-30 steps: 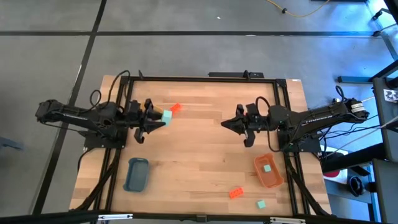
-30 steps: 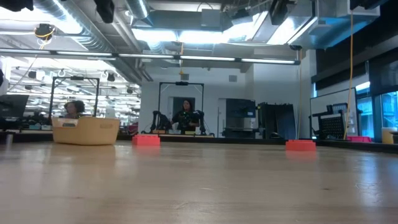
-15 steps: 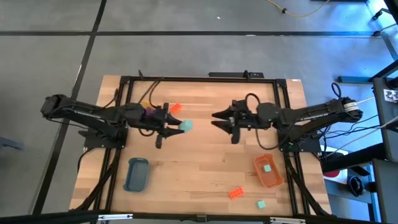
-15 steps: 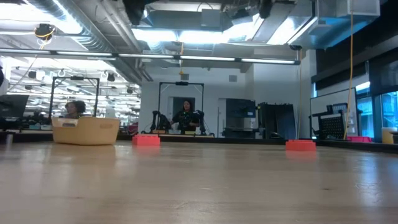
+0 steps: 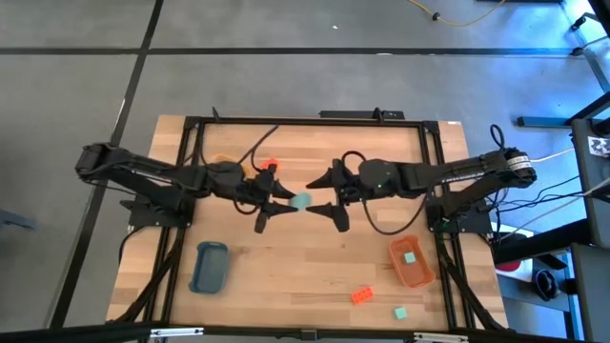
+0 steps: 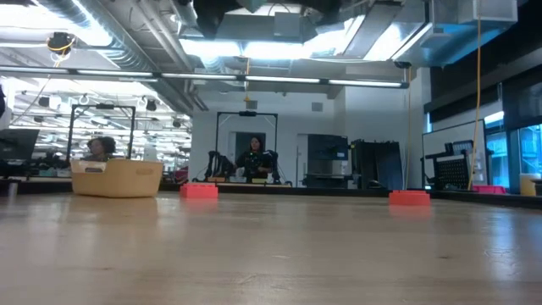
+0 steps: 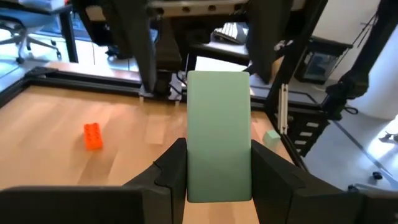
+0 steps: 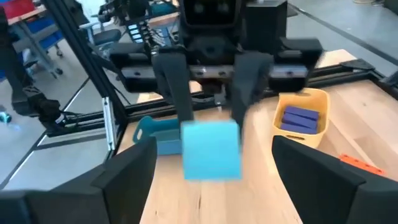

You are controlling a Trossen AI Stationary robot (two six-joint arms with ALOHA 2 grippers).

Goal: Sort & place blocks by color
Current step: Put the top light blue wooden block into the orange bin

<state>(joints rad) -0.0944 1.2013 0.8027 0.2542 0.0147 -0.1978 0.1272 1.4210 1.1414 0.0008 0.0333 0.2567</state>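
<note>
Mid-table, the left gripper point(image 5: 283, 202) pinches a small mint-teal plastic block point(image 5: 300, 201), offered toward the right gripper point(image 5: 321, 198), whose fingers are spread wide. One teal block sits in the orange shallow tray point(image 5: 412, 263); an orange-red studded brick point(image 5: 361, 295) and another teal block point(image 5: 401, 312) lie loose. Only the right wrist view shows purple blocks point(image 8: 301, 118) in the yellow tray point(image 8: 303, 117).

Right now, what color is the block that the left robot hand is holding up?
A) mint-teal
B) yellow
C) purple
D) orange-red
A: the left gripper is shut on a mint-teal block, which it holds out toward the open right gripper above the middle of the table.
</note>
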